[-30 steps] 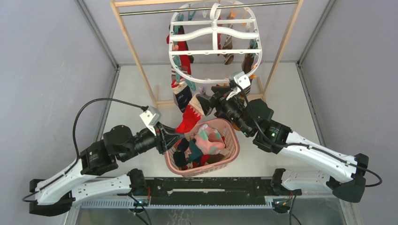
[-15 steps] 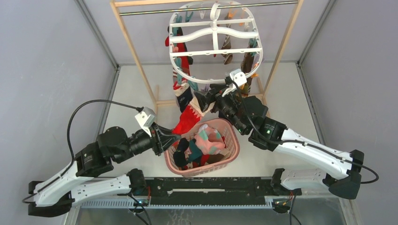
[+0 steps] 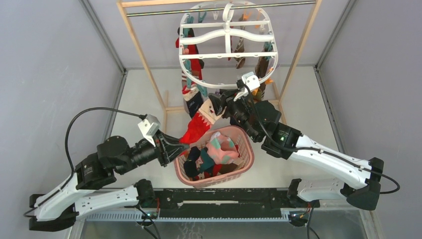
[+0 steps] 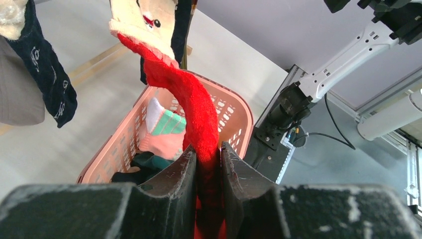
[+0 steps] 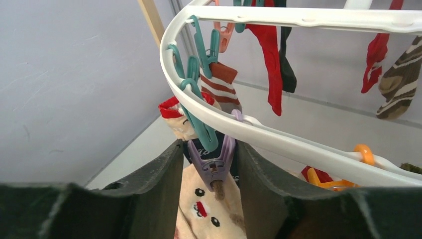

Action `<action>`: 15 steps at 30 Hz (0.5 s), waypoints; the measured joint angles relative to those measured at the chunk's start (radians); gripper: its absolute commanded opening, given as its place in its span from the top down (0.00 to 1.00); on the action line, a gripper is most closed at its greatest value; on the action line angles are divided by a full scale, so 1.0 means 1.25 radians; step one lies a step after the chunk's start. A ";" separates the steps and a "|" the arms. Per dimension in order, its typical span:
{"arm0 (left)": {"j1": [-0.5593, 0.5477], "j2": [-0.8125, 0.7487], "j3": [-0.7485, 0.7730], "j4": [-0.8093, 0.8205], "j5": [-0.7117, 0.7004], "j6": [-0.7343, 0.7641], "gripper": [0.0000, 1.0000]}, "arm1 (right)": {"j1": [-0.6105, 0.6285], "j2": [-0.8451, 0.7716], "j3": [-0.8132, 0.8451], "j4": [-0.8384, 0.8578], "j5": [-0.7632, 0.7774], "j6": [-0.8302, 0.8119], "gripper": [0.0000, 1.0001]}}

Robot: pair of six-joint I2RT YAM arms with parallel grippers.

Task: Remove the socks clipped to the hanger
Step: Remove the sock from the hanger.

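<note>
Left gripper: your left gripper [image 4: 209, 149] had its fingers pinched tight on the red toe of the sock [image 4: 191, 94], probably to keep it taut and under control.
Basket: the pink basket [image 4: 234, 112] sat just below that grip with loose socks inside. It looked placed so that a freed sock would fall straight in.
Sock: it ran up from your left fingers to its cream cuff with the little face, which was clipped at the near rim of the hanger [image 5: 278, 142].
Right gripper: your right gripper [image 5: 209, 147] had one finger on each side of the purple clip [image 5: 214, 167] holding that cuff, close against it. I could not tell whether they were squeezing it open.
Next move: pressing the clip seemed to be all that was left for this sock.
Other socks: red, striped and brown other socks [image 5: 268, 55] hung clipped further round the frame.
Metal rod: the hanger's hook sat on the metal rod [image 3: 144, 55] at the back.
</note>
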 measured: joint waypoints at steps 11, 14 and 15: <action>0.000 -0.002 0.020 -0.009 0.000 0.000 0.73 | -0.020 0.003 0.009 -0.001 -0.020 0.010 1.00; 0.000 -0.002 0.020 -0.013 0.000 0.000 0.73 | -0.027 0.005 0.009 -0.001 -0.024 0.020 1.00; 0.000 -0.002 0.020 -0.013 0.000 0.000 0.73 | -0.028 0.005 0.009 -0.001 -0.024 0.020 1.00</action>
